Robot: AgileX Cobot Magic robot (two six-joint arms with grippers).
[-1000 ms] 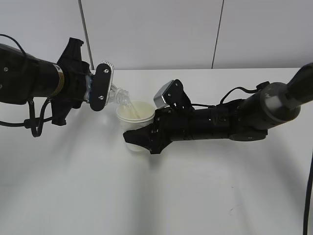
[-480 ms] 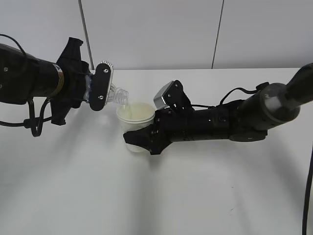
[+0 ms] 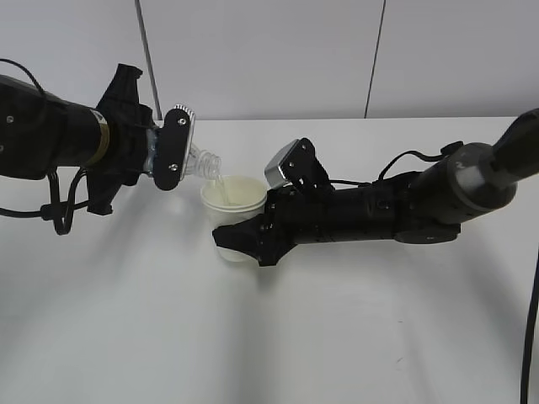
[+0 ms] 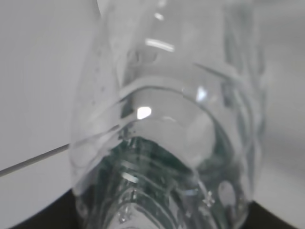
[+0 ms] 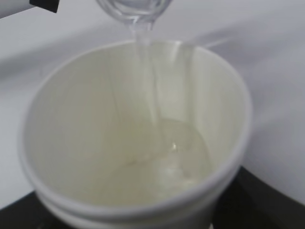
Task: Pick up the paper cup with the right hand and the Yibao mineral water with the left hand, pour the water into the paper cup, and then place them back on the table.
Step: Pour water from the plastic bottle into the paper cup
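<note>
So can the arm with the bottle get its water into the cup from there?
Probably yes: the left claw tilts the bottle with its mouth right above the paper cup, and a thin stream already falls inside, nothing between.

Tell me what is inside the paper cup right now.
The paper cup holds a shallow pool of clear water, with a thin stream falling in from the Yibao mineral water mouth above. The cup's own wall hides the near inside.
</note>
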